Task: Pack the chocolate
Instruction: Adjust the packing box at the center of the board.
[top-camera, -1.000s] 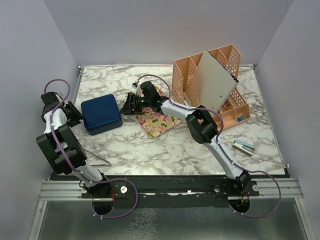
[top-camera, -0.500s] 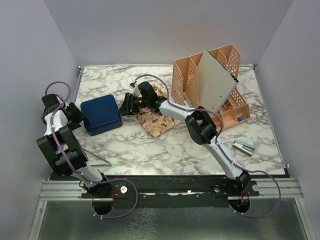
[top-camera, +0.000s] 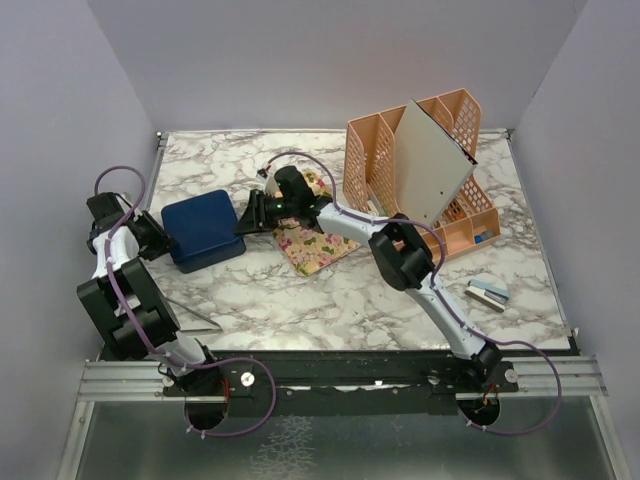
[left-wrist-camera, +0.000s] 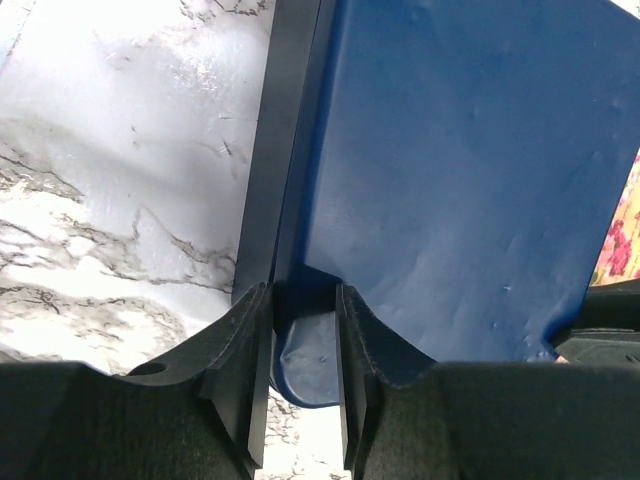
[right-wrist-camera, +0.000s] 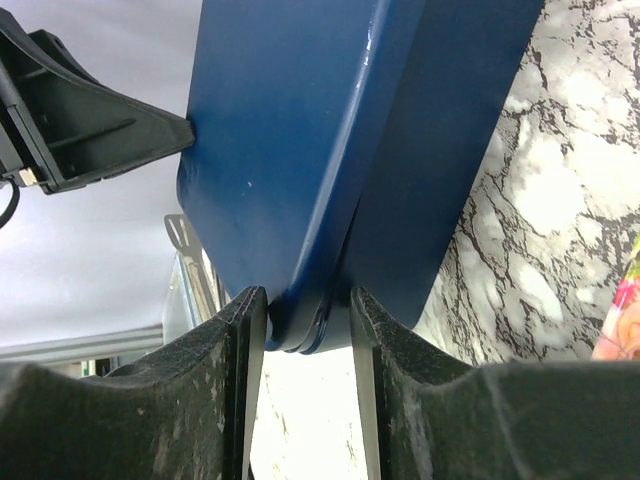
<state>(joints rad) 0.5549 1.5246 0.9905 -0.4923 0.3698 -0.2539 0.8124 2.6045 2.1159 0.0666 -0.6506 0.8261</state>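
No chocolate shows; the stiff, smooth blue box (top-camera: 203, 229), left of centre, is pinched at opposite corners by the left tool (left-wrist-camera: 302, 310) and right tool (right-wrist-camera: 307, 310), and will probably be slippery there.

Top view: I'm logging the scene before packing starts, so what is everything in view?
box: one, dark blue, closed, left of centre
cloth: one, floral, centre, partly under the right arm
organiser: one, peach, back right
board: one, grey, propped in the organiser
stapler-like item: one, blue and white, near right
table: one, white marble
chocolate: none visible
left gripper: black, closed on the box's left corner
right gripper: black, closed on the box's right corner
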